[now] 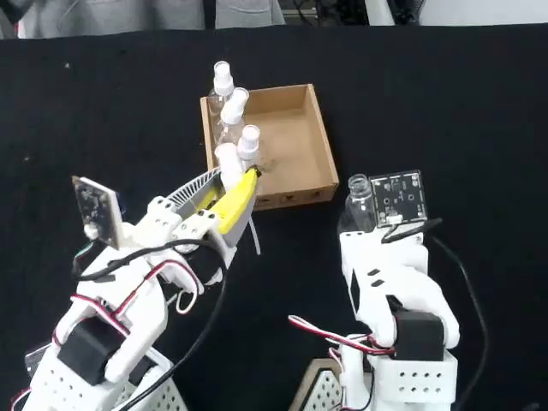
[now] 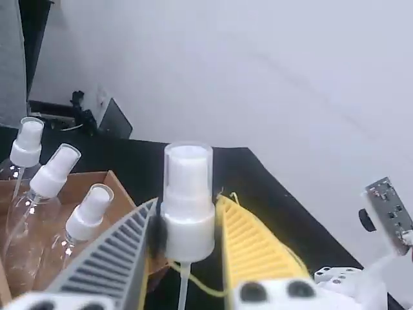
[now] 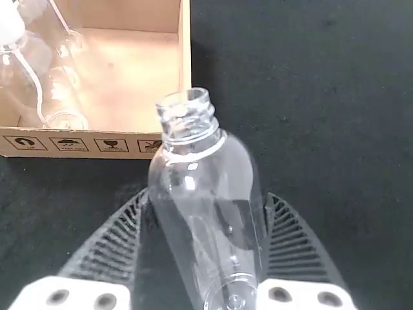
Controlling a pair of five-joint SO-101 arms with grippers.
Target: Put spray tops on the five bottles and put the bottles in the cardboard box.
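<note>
Sitting on black bench (image 1: 445,103), cardboard box (image 1: 295,154) with three capped bottles (image 1: 231,116) inside along one wall. Right end effector (image 3: 206,197) closed on uncapped clear bottle (image 3: 193,168) near box. Left end effector (image 2: 187,203) clamped around white spray top (image 2: 187,174).

I get bright, even light; the black table (image 1: 479,103) swallows shadows, and the box (image 3: 129,71) floor glares pale in my right wrist view.

My right claw (image 3: 208,199) holds bottle (image 3: 197,168): clear glossy plastic. Left claw (image 2: 186,213), spray top (image 2: 188,174): smooth white plastic. Box (image 3: 184,64) ahead: matt cardboard.
</note>
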